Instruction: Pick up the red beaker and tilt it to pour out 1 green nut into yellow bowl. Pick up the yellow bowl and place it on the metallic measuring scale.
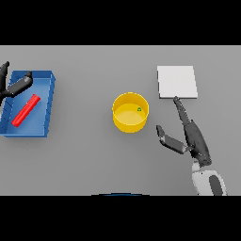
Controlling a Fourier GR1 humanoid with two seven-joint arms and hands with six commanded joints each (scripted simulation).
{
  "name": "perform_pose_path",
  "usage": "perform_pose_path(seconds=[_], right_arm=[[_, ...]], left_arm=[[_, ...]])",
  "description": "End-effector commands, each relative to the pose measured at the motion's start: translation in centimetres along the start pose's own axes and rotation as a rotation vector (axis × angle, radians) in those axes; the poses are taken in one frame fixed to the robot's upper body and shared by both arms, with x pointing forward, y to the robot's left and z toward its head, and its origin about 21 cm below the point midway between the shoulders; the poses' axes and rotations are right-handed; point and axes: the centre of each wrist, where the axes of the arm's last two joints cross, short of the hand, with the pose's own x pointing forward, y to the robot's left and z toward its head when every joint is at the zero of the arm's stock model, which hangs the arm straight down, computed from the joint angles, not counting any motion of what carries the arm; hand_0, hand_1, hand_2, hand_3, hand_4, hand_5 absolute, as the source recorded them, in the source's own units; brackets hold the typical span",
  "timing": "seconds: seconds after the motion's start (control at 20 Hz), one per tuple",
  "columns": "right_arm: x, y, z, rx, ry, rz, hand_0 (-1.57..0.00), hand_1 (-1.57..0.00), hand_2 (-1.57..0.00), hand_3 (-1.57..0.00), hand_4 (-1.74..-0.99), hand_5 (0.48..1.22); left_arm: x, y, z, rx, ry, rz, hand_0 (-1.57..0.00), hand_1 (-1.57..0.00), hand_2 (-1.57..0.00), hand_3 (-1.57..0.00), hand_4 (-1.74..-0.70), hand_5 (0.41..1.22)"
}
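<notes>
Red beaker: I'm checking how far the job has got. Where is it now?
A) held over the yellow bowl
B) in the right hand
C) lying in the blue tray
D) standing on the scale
C: the red beaker lies on its side inside the blue tray, at the table's left, away from the yellow bowl.

We take this for a lab bench: a bare grey tabletop (84, 160) carrying a metallic measuring scale (177, 81) far right and a blue tray (47, 106) at the left.
</notes>
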Motion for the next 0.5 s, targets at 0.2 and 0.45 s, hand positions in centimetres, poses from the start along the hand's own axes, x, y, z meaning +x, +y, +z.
perform_pose_path(seconds=[0.2, 0.45], right_arm=[[1.6, -1.0, -2.5, 0.200, -0.041, 0.226, 0.00, 0.00, 0.00, 0.00, -1.268, 0.691], [3.4, -1.2, -6.0, 0.396, -0.124, 0.564, 0.00, 0.00, 0.00, 0.00, -1.276, 0.668]], left_arm=[[-0.1, -0.9, -0.1, -0.010, 0.008, 0.008, -0.01, -0.01, -0.01, -0.01, -0.79, 0.709], [-0.2, -0.4, 0.0, -0.009, 0.008, -0.002, 0.00, 0.00, 0.00, 0.00, -0.79, 0.712]])
